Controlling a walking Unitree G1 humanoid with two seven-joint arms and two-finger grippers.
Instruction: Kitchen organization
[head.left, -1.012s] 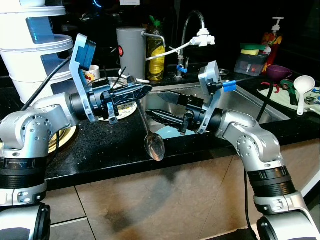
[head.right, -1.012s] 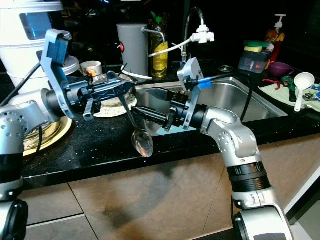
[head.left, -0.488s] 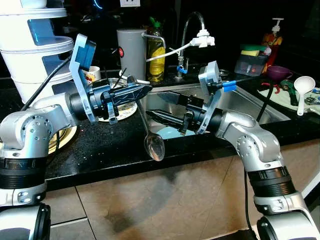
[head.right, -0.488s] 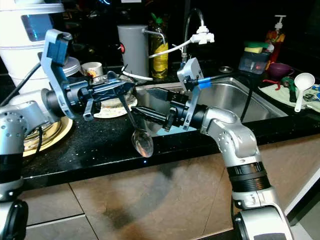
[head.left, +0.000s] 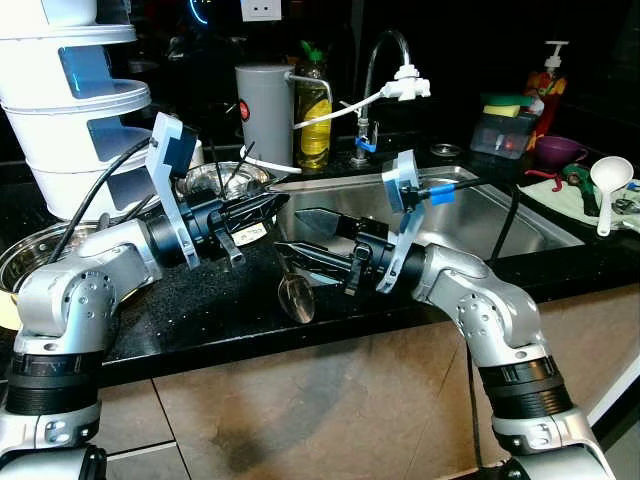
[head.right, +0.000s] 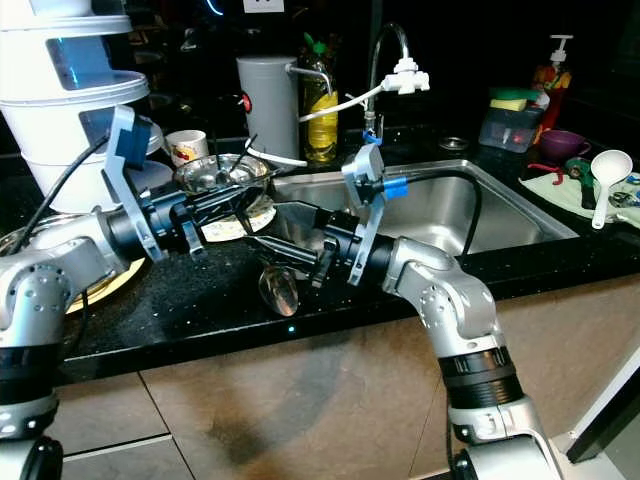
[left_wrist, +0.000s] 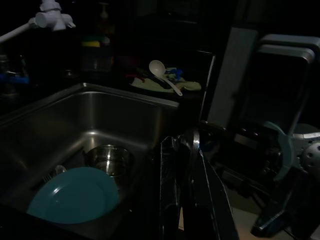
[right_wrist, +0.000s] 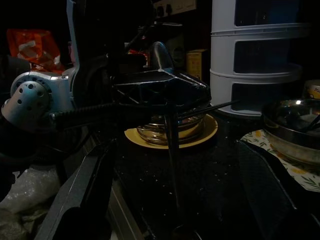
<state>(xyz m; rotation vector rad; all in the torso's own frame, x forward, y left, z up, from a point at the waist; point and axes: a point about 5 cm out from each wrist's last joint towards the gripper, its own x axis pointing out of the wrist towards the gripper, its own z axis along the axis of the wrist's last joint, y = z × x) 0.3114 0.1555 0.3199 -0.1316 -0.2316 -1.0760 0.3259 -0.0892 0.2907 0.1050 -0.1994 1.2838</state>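
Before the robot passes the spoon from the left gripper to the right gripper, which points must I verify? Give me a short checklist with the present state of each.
1. Left gripper shut on the spoon handle: ok.
2. Spoon hangs bowl-down over the black counter edge: ok.
3. Right gripper open, fingers spread: ok.
4. Right gripper lined up around the spoon handle: cannot tell; its tips are close beside it.
5. Sink holds a teal plate and a steel bowl, so a drop spot there is crowded: not ok.
6. Cable along the right arm free of the spoon: ok.
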